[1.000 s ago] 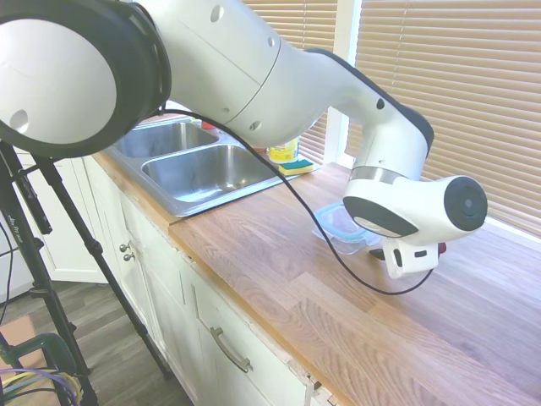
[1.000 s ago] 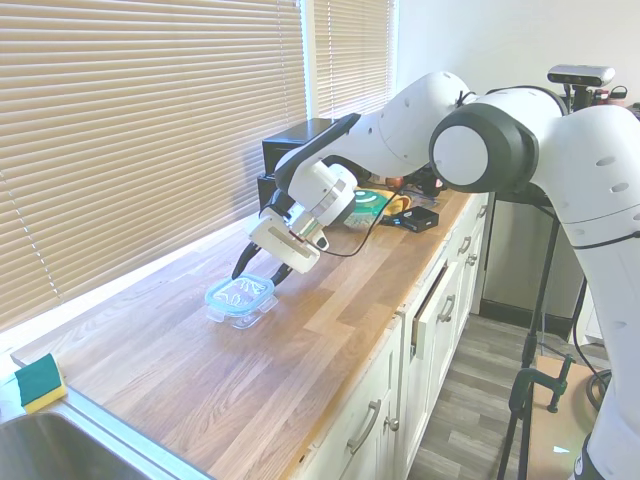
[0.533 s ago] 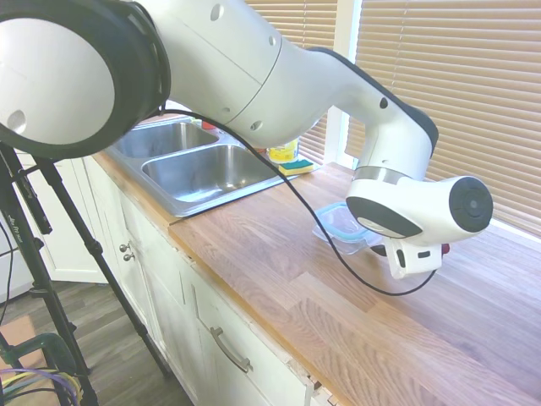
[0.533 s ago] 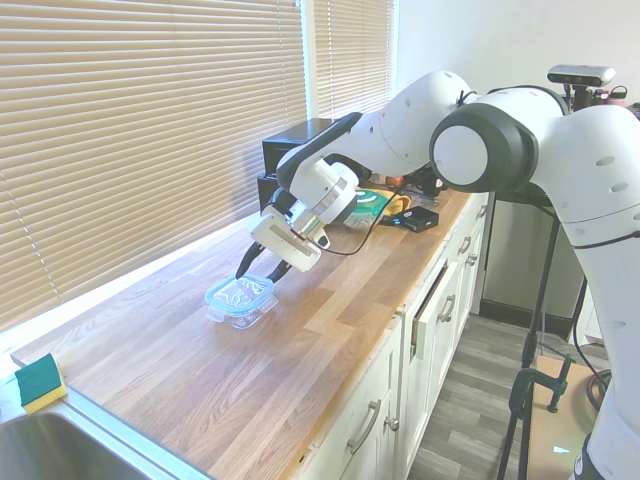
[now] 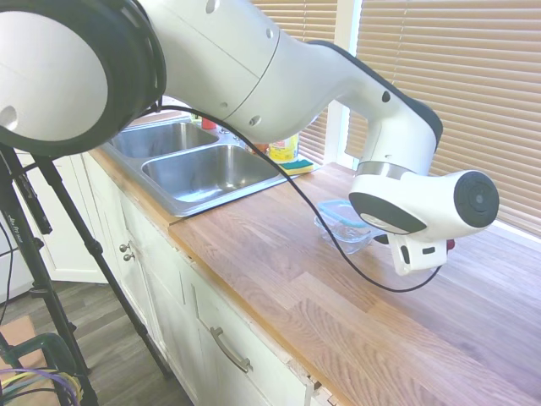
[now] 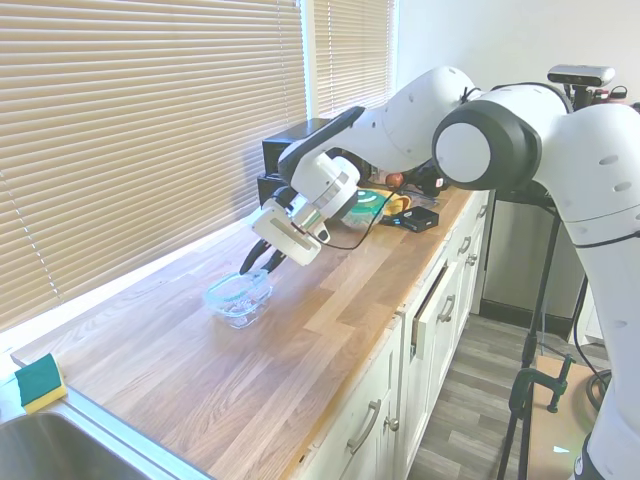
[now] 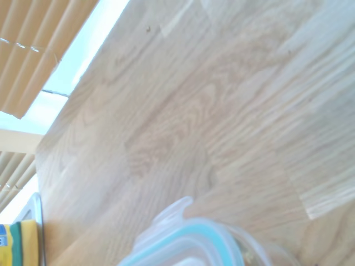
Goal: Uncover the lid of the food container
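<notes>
**Desk.** The wooden desk (image 6: 300, 350) runs along the window wall. The steel double sink (image 5: 203, 169) sits at its left end as the second exterior view shows it. The arm reaches in from the right end.

**Food container.** The clear food container (image 6: 238, 298) stands on the desk about midway along its length, nearer the window than the front edge and well apart from the sink.

**Lid.** The teal-rimmed lid (image 7: 188, 244) is at the container's top. In the wrist view its rim and one clear side tab sit close under the camera. You cannot tell from these views whether it is seated flat or tipped up on one side.

**Gripper.** The gripper (image 6: 256, 264) points down and to the left, at the container's right-hand rim, touching it or just above it. The container therefore lies below and to the left of the gripper, toward the sink. You cannot tell whether the gripper is closed on the lid's edge or only beside it.

**Coming move.** Judge the step as lifting the lid from its right-hand edge. Expect the light container to rise with it if the seal holds.
</notes>
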